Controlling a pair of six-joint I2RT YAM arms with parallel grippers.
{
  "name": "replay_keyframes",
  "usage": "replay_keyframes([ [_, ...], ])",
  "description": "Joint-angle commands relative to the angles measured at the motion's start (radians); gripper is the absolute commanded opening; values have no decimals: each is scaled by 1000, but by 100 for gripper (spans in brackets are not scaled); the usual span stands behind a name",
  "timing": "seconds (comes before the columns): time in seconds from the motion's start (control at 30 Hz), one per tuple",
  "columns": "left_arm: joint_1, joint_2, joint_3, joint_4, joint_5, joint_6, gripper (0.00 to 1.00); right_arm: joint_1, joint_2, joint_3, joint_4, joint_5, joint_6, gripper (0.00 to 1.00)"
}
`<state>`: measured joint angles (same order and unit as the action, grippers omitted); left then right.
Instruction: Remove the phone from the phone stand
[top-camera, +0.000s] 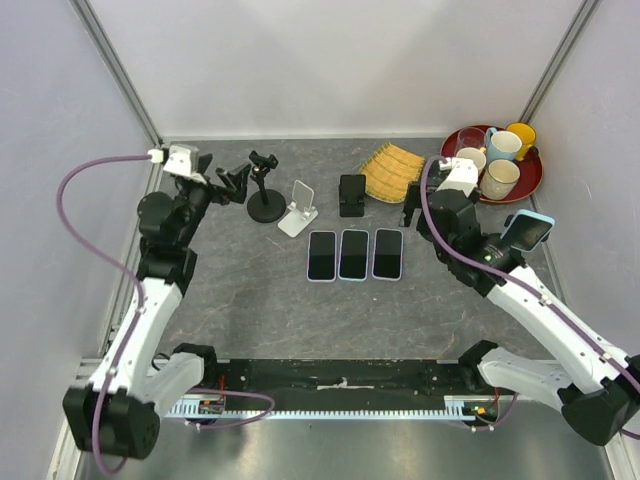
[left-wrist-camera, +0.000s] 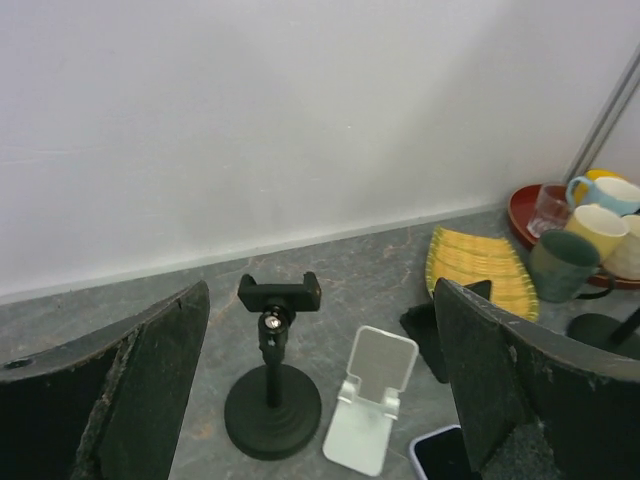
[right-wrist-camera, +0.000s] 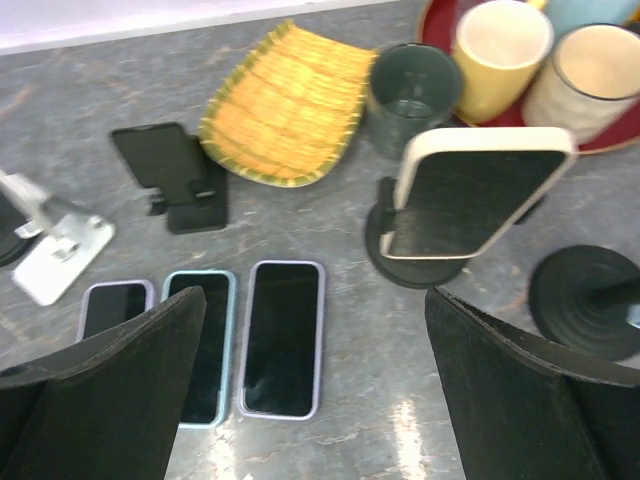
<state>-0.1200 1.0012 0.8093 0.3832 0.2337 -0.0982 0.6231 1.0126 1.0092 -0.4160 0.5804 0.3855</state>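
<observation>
A phone in a cream case (right-wrist-camera: 478, 203) sits tilted on a stand with a round black base (right-wrist-camera: 410, 268), just ahead and right of my open, empty right gripper (right-wrist-camera: 310, 400). The arm hides this phone in the top view. A second phone in a light blue case (top-camera: 527, 232) sits raised beside my right forearm, and a second round black base (right-wrist-camera: 585, 298) shows at the right. My right gripper (top-camera: 412, 208) hovers near the yellow mat. My left gripper (top-camera: 238, 183) is open and empty at the far left, facing an empty black clamp stand (left-wrist-camera: 273, 385).
Three phones (top-camera: 353, 254) lie flat side by side mid-table. An empty white folding stand (top-camera: 299, 208) and a black folding stand (top-camera: 351, 195) stand behind them. A yellow woven mat (right-wrist-camera: 285, 105), a grey cup (right-wrist-camera: 410, 95) and a red tray (top-camera: 535, 178) of mugs are at the back right.
</observation>
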Motion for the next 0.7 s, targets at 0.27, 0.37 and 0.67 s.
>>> replay_keyframes([
  [0.27, -35, -518, -251, -371, -65, -68, 100, -313, 116, 48, 98, -75, 24, 98],
  [0.37, -81, -572, -271, -432, -106, -23, 100, -374, 101, -26, 236, -141, 24, 98],
  [0.67, -150, -693, -312, -414, -143, 37, 99, -457, 129, -87, 373, -247, -82, 98],
])
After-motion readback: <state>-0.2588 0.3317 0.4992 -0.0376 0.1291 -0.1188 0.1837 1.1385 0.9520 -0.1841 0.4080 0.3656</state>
